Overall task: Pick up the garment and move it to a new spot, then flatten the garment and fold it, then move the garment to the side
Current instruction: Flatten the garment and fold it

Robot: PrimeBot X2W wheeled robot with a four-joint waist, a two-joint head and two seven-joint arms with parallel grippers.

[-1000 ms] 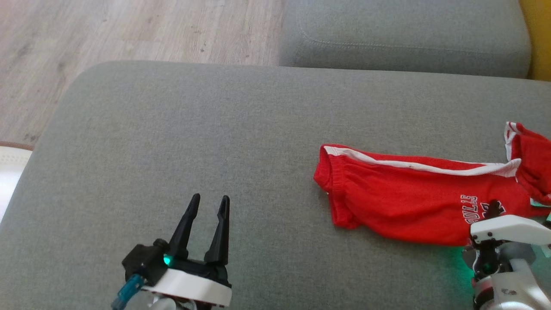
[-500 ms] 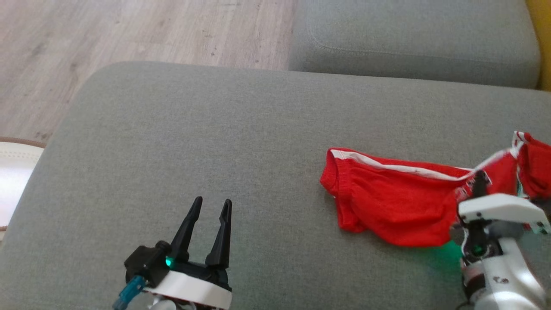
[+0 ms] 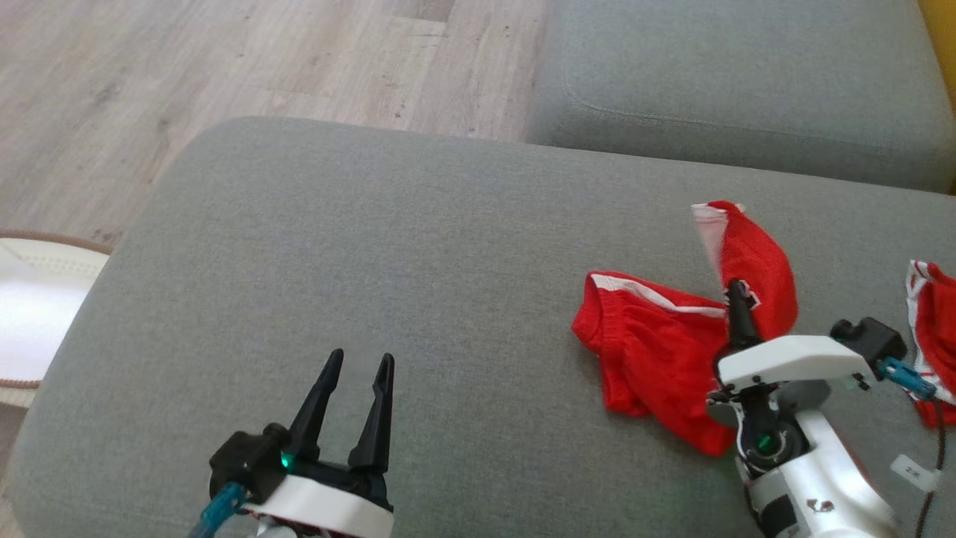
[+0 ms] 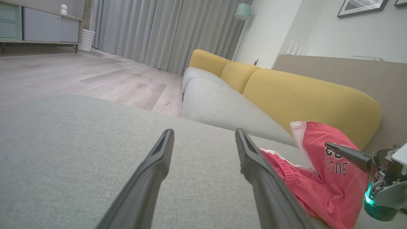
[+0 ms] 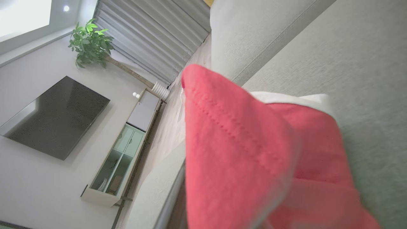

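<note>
My right tool has its two dark fingers pressed together on a fold of the red shorts. It holds that part up off the grey seat cushion, so a flap with a white edge stands above the fingertips. The rest of the shorts (white side stripe, elastic waistband to the left) lies crumpled on the right half of the cushion, just in front of my right wrist. In the left wrist view the raised flap shows dark lettering, and the right tool comes in from the right edge onto it. The right wrist view has red cloth close before the lens, its stitched seam and white trim hiding the fingers. My left tool hovers low over the bare lower-left part of the cushion with its fingers spread and nothing between them, well apart from the shorts. A second piece of red cloth with white trim lies at the right edge; I cannot tell whether it joins the shorts. Beyond the cushion are another grey cushion and wood flooring.
</note>
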